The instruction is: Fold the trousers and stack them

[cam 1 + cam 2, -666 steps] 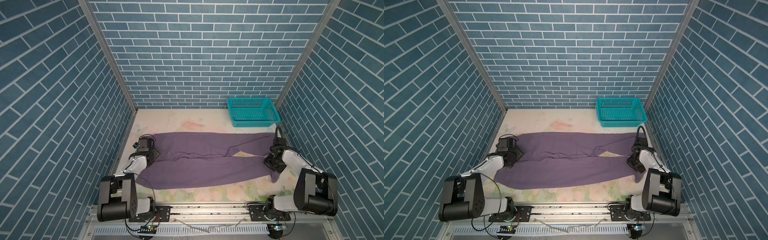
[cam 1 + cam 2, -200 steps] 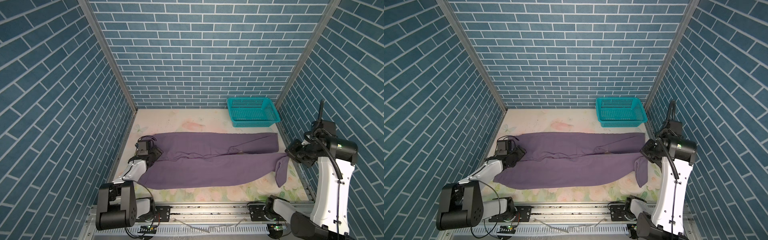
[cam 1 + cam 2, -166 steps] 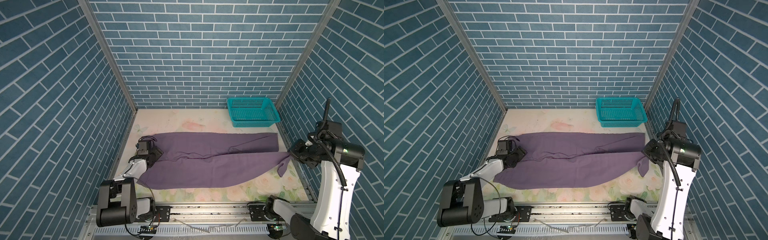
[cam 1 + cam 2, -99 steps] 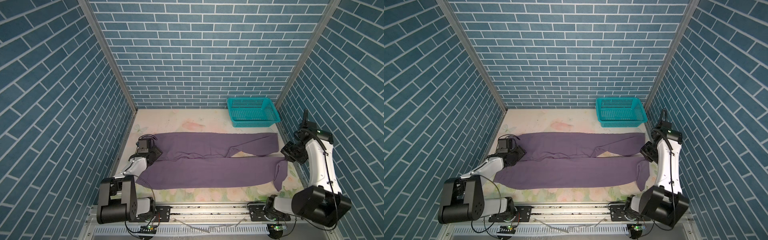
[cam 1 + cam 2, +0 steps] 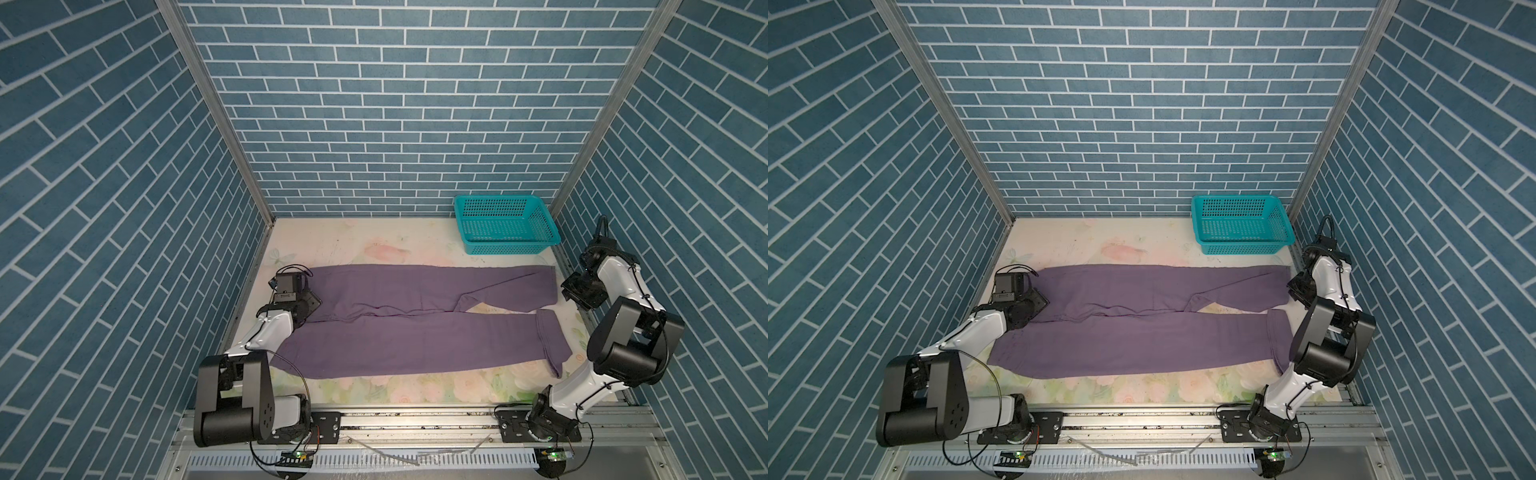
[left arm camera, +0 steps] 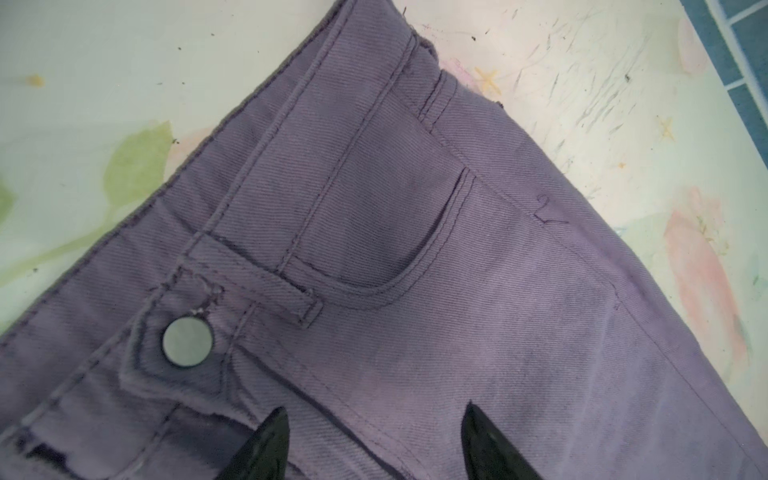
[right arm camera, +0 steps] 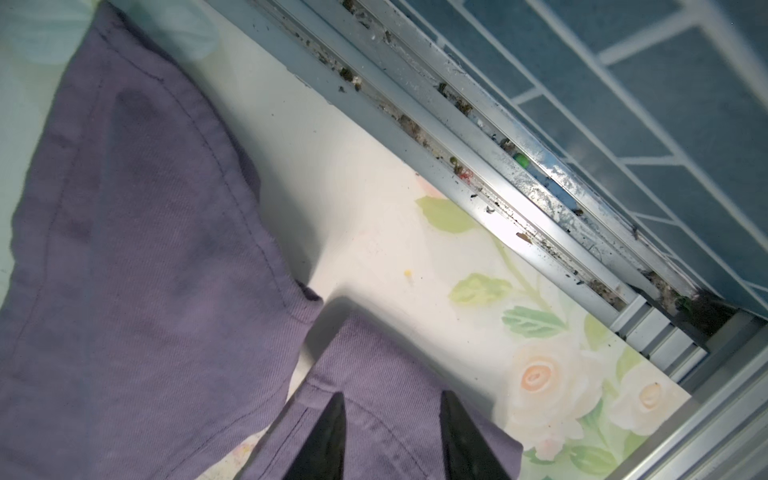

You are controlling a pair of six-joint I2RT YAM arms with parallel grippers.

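The trousers (image 5: 415, 332) lie flat on the floral table (image 5: 374, 241), with the waistband at the left and the 2 legs running to the right; the far leg lies straight, while the end of the near leg bends toward the near edge at the right. The left gripper (image 6: 374, 444) sits low at the waistband; its jaws are apart, with flat cloth showing between them and nothing pinched. Close by in the left wrist view are 1 metal button (image 6: 187, 341), a belt loop (image 6: 257, 286) and a curved front pocket (image 6: 386, 257). The right gripper (image 7: 395, 440) is at the right end of the table, near the 2 hems; its jaws also stand apart over a corner of purple hem and grip nothing; whether the tips touch the cloth cannot be told. A teal basket (image 5: 505, 248) stands in the far right corner, apart from the trousers.
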